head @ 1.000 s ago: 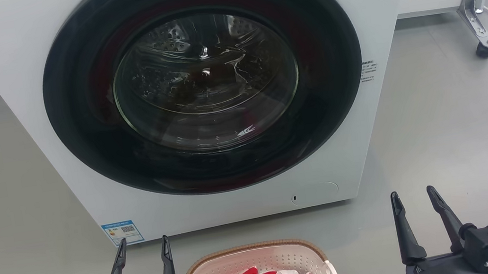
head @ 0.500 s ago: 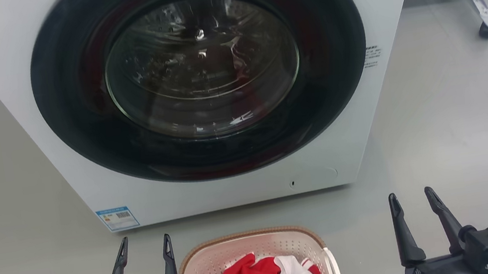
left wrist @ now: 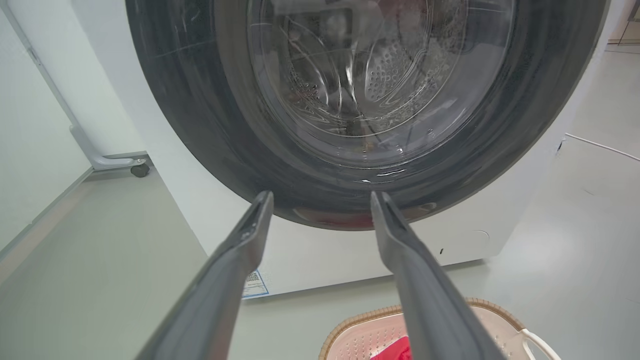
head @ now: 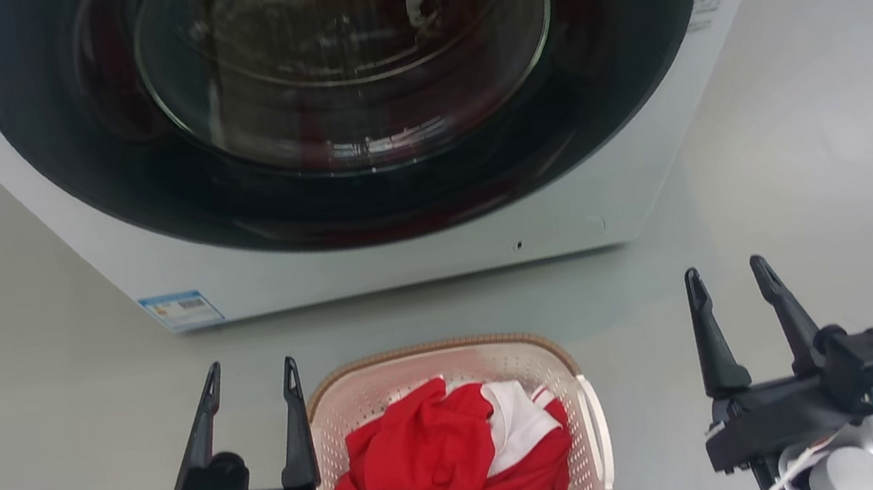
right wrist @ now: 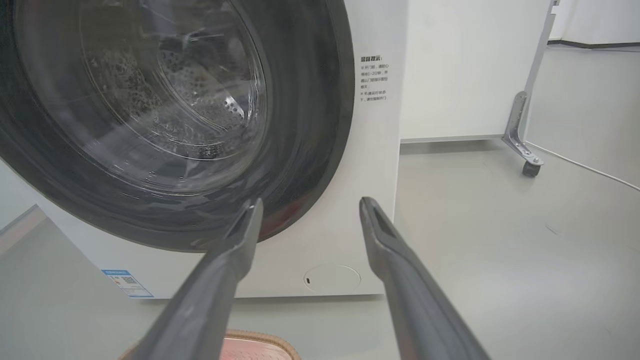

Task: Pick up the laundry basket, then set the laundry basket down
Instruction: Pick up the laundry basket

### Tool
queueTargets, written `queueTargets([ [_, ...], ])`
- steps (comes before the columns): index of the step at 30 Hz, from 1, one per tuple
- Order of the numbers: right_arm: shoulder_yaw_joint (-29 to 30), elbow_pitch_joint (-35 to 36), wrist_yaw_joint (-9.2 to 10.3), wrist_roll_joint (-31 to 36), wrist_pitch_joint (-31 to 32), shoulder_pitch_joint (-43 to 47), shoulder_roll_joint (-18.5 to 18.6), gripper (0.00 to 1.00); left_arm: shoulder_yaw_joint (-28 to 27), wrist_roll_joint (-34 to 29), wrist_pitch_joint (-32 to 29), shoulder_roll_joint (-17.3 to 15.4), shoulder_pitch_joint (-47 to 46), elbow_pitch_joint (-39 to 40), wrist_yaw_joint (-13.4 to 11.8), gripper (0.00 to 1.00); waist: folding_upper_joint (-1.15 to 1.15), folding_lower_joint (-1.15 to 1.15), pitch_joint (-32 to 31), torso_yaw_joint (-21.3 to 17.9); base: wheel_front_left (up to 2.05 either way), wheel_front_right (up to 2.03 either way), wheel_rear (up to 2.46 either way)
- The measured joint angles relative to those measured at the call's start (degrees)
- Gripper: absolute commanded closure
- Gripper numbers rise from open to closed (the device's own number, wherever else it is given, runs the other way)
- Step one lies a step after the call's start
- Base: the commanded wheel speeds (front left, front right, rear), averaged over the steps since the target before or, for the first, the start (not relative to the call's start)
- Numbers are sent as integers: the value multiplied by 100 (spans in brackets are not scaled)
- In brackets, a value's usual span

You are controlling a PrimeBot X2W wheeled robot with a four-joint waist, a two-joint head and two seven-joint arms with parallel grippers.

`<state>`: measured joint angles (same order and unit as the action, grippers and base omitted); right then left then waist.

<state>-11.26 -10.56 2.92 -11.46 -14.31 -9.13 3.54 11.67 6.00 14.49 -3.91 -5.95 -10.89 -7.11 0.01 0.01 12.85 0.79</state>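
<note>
Bright, even overhead light leaves only a faint shadow on the pale grey floor [head: 818, 166] along the white washing machine's [head: 404, 260] base. White glints streak its round dark glass door [head: 347, 61]. The head view looks slightly smeared. The wrist views bow at their edges, with the long dark fingers [left wrist: 225, 280] soft near the lens.

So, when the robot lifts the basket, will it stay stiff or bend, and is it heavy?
Probably stiff: the basket looks like moulded plastic with a firm rim. Likely light: perforated walls, just soft red-and-white cloth inside. Gripped on one side alone, it may tilt.
</note>
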Motion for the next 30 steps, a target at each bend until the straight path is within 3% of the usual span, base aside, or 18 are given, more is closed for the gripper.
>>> queueTargets([
  [30, 58, -1588, -141, -101, -38, -1990, 1, 0, 49, 325, 0, 152, -2173, -1908, 58, 0, 1, 0, 2527, 116, 0, 0, 0],
])
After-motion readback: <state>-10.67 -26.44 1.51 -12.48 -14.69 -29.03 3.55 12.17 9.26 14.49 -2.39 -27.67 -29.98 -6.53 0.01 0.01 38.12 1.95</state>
